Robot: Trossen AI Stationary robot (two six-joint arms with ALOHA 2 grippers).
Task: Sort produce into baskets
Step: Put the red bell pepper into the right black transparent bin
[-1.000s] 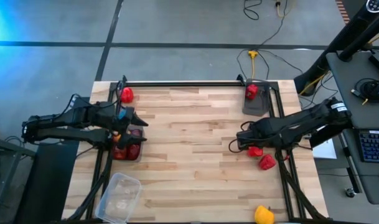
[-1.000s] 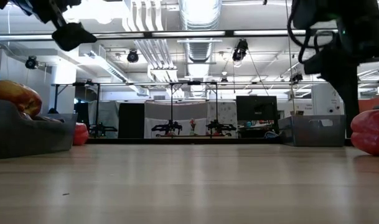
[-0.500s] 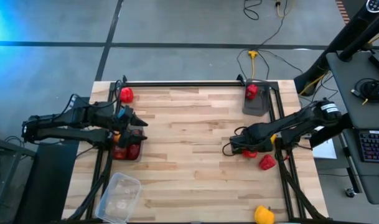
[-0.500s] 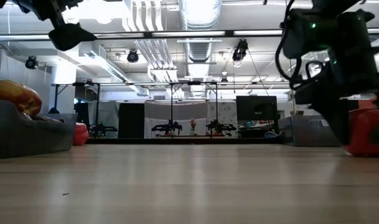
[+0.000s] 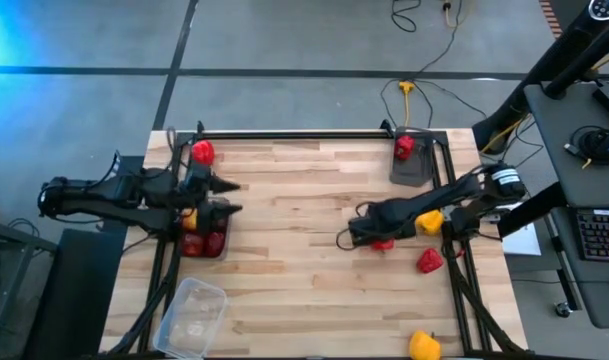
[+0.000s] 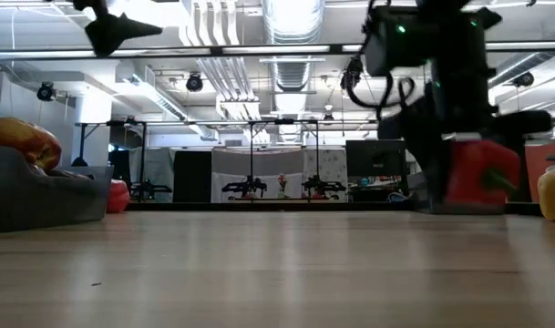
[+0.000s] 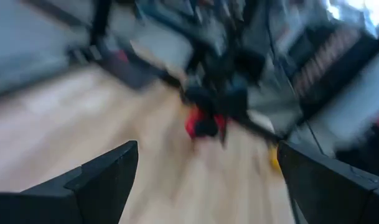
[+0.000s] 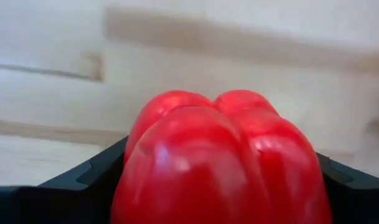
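The glossy red toy pepper (image 8: 220, 165) sits clamped between the right gripper's (image 5: 369, 237) fingers, lifted above the table's right half. It could slip out in transit. The left gripper (image 5: 227, 197), fingers spread, hovers beside the dark grey tray (image 5: 220, 250).

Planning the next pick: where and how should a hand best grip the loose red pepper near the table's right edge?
Probably from straight above, fingers closing across the middle of the red pepper. It lies on bare wood, with open space on every side except the table frame close on its right and a yellow pepper close behind it. Its stem and tilt can't be made out, so the widest part of the body seems the safest hold.
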